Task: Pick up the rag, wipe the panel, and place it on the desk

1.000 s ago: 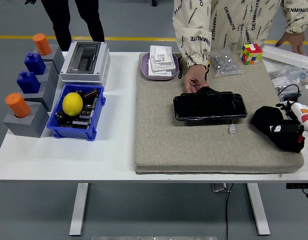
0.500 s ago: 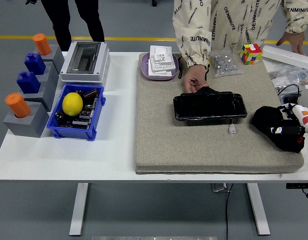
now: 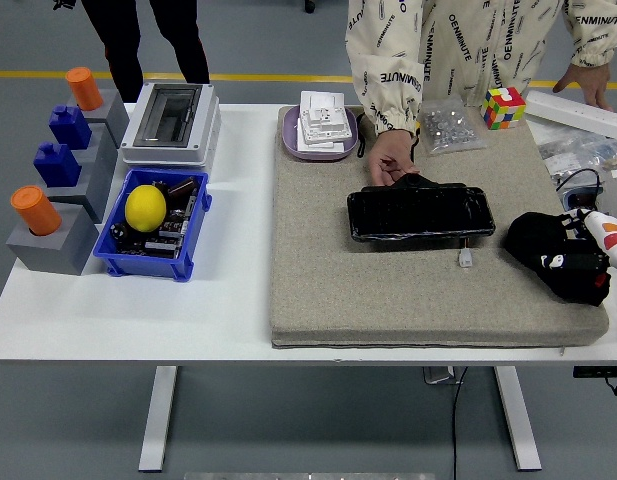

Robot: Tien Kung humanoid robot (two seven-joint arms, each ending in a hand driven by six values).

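Hardly moved since a second ago: right hand (image 3: 580,272) shifted only a touch at the mat's right edge, everything else unchanged. Rests on the black rag (image 3: 536,240), fingers curled down onto it; whether actually gripping the cloth cannot be told, black on black. Rag bunched on the mat (image 3: 388,290) near its right side, well right of the panel (image 3: 420,214). Panel black and glossy, lying flat across the mat's middle, a small white connector (image 3: 466,258) just in front of it. Held at its far left corner by a person's hand (image 3: 391,158), reaching from the far side in a printed cream sleeve; other hand (image 3: 586,82) on a white strip at the top right. Behind the panel, a purple tray (image 3: 318,150) with white parts, a bag of small silver bits (image 3: 446,126) and a colour cube (image 3: 504,106). Left of the mat on the white table (image 3: 138,310): grey box (image 3: 172,122), blue bin (image 3: 153,262) with a yellow ball (image 3: 145,208), grey stands with blue and orange blocks (image 3: 50,160).
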